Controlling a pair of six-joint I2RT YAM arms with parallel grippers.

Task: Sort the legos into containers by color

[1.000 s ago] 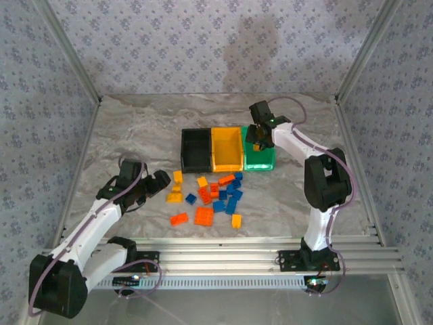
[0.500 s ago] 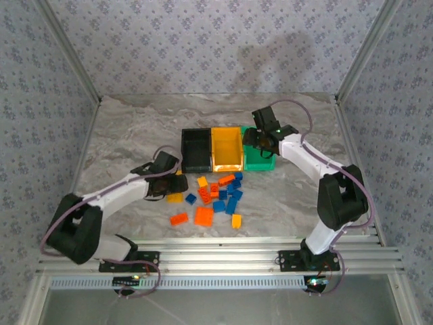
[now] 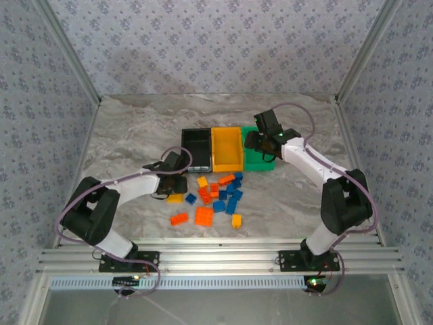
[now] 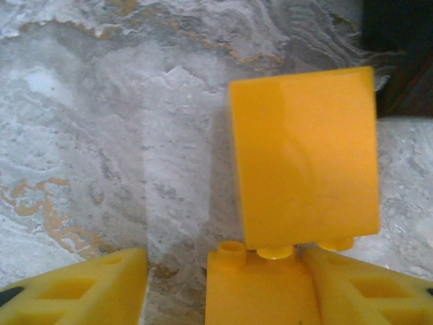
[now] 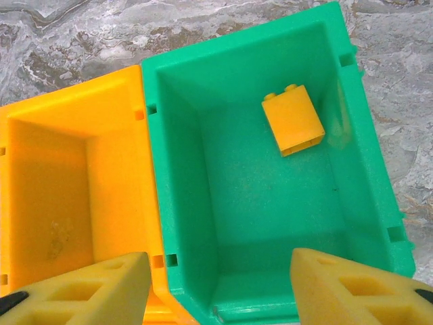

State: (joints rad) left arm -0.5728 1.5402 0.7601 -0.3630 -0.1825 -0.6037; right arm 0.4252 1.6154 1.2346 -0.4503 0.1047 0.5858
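Grey marbled tabletop [image 3: 128, 135] with scattered legos [image 3: 203, 216], flowered walls [image 3: 203, 40] around.

Three small bins sit joined in a row near the middle of the desk: a black bin [image 3: 196, 150], a yellow-orange bin [image 3: 227, 149] and a green bin [image 3: 258, 162]. One yellow-orange brick [image 5: 293, 120] lies inside the green bin. Loose legos [image 3: 203, 216] in orange-red, blue and yellow lie scattered just in front of the bins, toward the near edge.
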